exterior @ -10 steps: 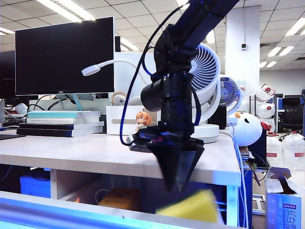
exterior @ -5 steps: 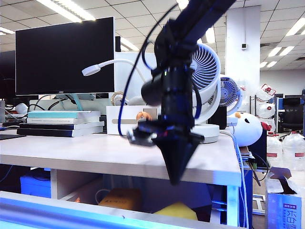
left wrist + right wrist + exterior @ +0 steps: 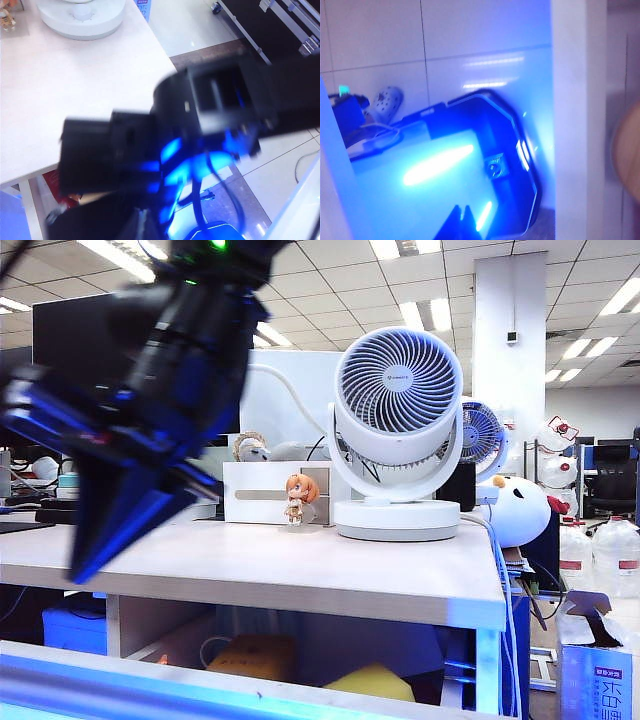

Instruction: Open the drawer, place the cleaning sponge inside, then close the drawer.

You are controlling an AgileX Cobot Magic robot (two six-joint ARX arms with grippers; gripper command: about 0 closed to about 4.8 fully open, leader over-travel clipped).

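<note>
Fingers pressed together and empty on the right gripper (image 3: 92, 558), left of frame; the left gripper (image 3: 95, 225) is too blurred to tell; the soft, light cleaning sponge (image 3: 375, 680), lower centre, would pinch easily across its sides.

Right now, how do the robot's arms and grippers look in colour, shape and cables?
The right gripper is black and tapers to a dark wedge with blue reflections; the arm above it carries a green light. In the left wrist view, a blurred black arm shows blocky housings and dark cables. The left gripper is not seen.

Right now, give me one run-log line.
drawer open | cleaning sponge inside | right hand shut, empty, in front of desk, exterior view's left | left hand obscured, state unclear
</note>
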